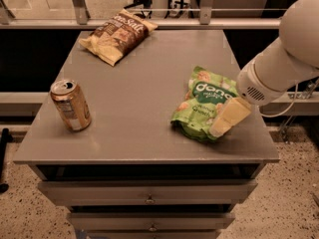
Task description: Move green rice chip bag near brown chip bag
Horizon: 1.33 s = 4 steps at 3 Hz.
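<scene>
One bag concerns me: the green rice chip bag [202, 103] lies near right on the bench [144, 118], long axis near-to-far, my fingers [228, 118] over its right edge; parted or closed, I cannot tell. The brown chip bag [117, 34] sits far left.

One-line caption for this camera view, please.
Tool at the right edge of the green rice chip bag on a grey table; brown chip bag far left, can near left.

The counter [144, 83] holds one green rice chip bag [202, 101], one brown chip bag [118, 34], one can [71, 105]; one gripper [222, 126] sits over the green bag's edge.
</scene>
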Motion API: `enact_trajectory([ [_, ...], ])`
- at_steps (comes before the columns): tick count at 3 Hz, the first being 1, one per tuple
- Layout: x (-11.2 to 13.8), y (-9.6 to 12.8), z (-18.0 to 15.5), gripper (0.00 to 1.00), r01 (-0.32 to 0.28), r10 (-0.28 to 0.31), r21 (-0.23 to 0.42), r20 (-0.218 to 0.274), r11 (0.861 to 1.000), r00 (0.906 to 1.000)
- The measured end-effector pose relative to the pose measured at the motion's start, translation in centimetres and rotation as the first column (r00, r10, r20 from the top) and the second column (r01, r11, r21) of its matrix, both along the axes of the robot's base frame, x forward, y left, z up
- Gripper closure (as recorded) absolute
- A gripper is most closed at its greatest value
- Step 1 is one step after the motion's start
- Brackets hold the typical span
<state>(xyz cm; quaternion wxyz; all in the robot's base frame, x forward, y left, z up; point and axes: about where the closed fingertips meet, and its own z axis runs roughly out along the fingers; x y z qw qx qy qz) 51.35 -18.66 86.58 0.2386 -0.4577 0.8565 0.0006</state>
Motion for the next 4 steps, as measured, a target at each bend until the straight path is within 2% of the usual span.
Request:
enact_trajectory([
  [1, -0.1, 0.3, -0.3, 0.0, 0.128, -0.128, 0.016, -0.02, 0.992, 0.9916],
  [2, -0.1, 2.1, 0.7, 0.0, 0.21, -0.209, 0.017, -0.049, 0.978, 0.9767],
  [3, -0.2, 2.4, 0.8, 0.0, 0.218, -0.217, 0.02, -0.053, 0.976, 0.9748],
  [4, -1.2, 3.8, 1.1, 0.0, 0.184, -0.182, 0.031, -0.068, 0.982, 0.9809],
])
